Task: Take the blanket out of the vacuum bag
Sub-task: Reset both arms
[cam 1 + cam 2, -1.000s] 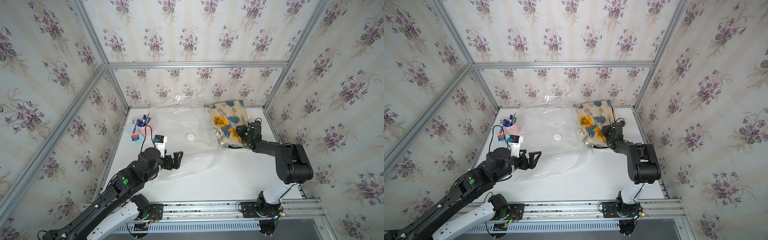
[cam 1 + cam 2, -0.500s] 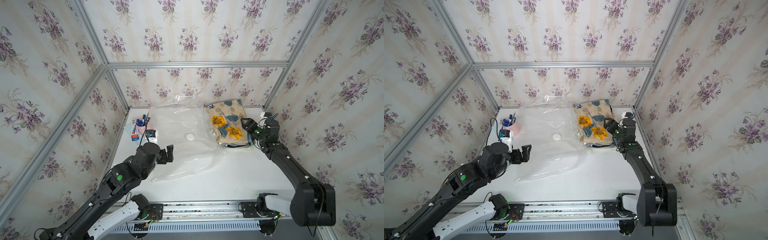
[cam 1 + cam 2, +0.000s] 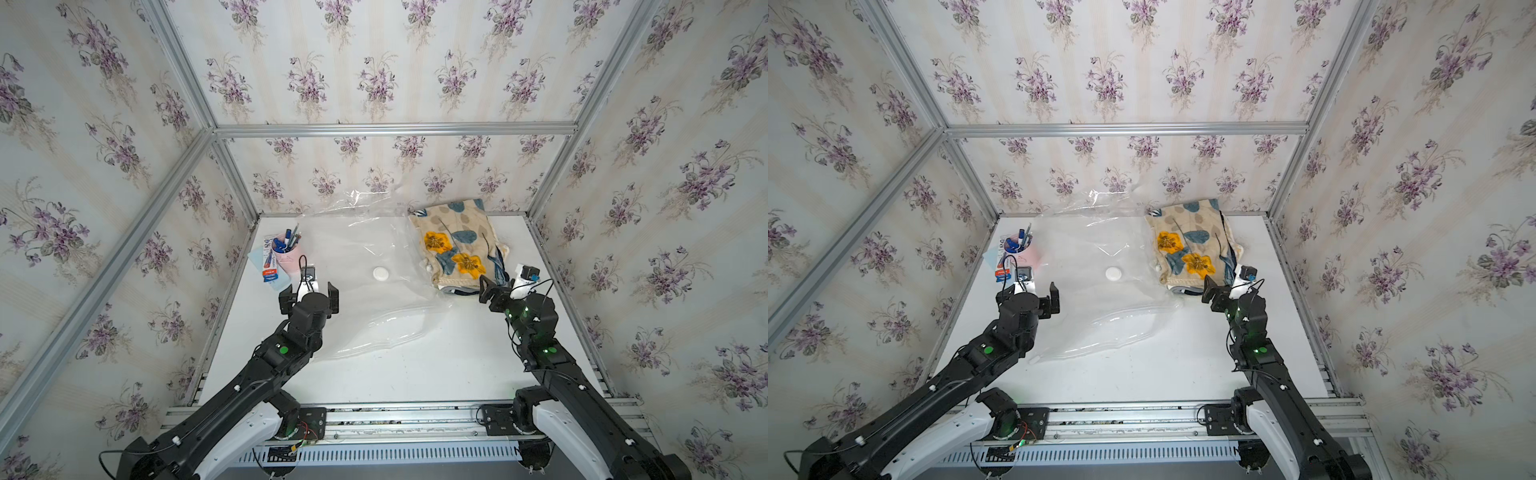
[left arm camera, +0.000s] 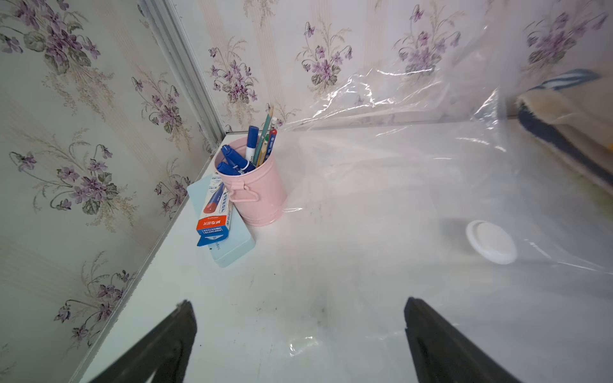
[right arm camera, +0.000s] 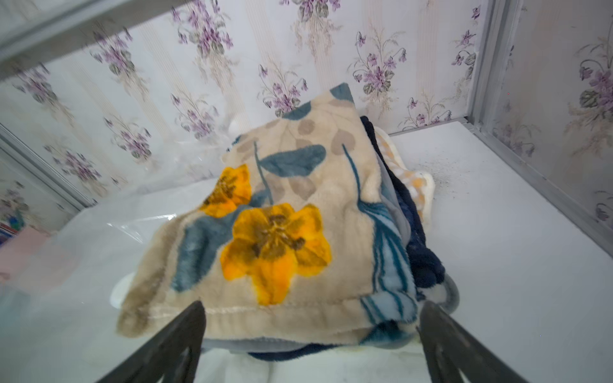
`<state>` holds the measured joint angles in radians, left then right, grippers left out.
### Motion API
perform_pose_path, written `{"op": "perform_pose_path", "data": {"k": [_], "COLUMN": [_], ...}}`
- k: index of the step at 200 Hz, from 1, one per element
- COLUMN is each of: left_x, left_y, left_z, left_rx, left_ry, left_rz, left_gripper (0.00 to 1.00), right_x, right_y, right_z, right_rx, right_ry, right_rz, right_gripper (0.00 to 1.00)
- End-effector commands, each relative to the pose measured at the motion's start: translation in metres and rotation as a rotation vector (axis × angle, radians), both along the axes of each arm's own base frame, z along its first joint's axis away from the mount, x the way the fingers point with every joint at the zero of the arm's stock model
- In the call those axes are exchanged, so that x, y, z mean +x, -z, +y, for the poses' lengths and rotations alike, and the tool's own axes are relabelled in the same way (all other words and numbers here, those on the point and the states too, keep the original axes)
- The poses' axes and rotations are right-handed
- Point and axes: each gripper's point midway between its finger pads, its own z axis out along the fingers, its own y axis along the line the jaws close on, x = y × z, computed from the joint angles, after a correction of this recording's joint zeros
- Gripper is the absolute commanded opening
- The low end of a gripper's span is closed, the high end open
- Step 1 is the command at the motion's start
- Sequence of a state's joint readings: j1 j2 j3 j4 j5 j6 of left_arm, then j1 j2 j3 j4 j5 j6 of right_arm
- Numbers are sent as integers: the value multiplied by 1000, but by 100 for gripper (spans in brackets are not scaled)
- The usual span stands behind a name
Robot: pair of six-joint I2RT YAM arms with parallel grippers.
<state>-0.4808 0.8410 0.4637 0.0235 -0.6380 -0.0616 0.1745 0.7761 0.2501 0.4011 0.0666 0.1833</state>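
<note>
**Inspector:** Where is the blanket (image 3: pixel 457 245)?

**Assistant:** At the far right of the table (image 3: pixel 415 374), folded in several layers, just beside the bag (image 3: pixel 357 249). Its left edge meets the clear plastic. In the right wrist view its top face looks uncovered.

**Inspector:** And the grippers?

**Assistant:** The right gripper (image 5: pixel 313 306) has its jaws spread wide with nothing between them, just short of the blanket's near hem. The left gripper (image 4: pixel 298 303) is likewise spread and empty, at the bag's left edge near the pink cup (image 4: pixel 255 189).

**Inspector:** How will it handle?

**Assistant:** The blanket is judged soft, thick and plush, so it should sag and unfold if lifted by one layer. The best hold is the stacked near hem, pinching all layers together. The bag is judged light and slippery. It will likely drag along unless pinned, and a spot near the valve (image 3: pixel 380 273) would serve.

**Inspector:** What is not established?

**Assistant:** I cannot tell whether the blanket's left edge lies inside the bag mouth, or over or under the film. The bag's outline is hard to trace against the white table. A small white item (image 3: pixel 428 268) at that edge is unidentified, and the lower layers are hidden.
</note>
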Motion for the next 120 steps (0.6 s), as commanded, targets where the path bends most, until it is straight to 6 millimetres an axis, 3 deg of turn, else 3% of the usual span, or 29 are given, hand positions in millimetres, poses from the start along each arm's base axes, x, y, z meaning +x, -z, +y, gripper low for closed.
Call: {"op": "perform_pose_path", "data": {"k": [1,22,49,72,87,120], "left_x": [26,34,43,55,60,67], "left_y": [-21,17,51,53,55,69], "left_z": [4,22,40,44,47,59], "left_rx": [-10,37,-38,-47,-67,-120], "left_ry": [47,9,-28,-13,-7,0], "left_rz": [-163,-60,-67,-62,-58,-111], "left_gripper": [100,100,100,100,100,100], "right_x": [3,-6,-7,-1,-3,0], "right_y": [-29,-25,-11,10,7,9], "right_z": [-14,-19,-29,-14,-11,-28], "right_rx": [-101,-138,-192,-251,-245,-217], "right_ry": [70,92,138,45,35,139], "right_rz": [-216,-289,-297,-273,-332,-357], "right_gripper": [100,100,100,100,100,100]}}
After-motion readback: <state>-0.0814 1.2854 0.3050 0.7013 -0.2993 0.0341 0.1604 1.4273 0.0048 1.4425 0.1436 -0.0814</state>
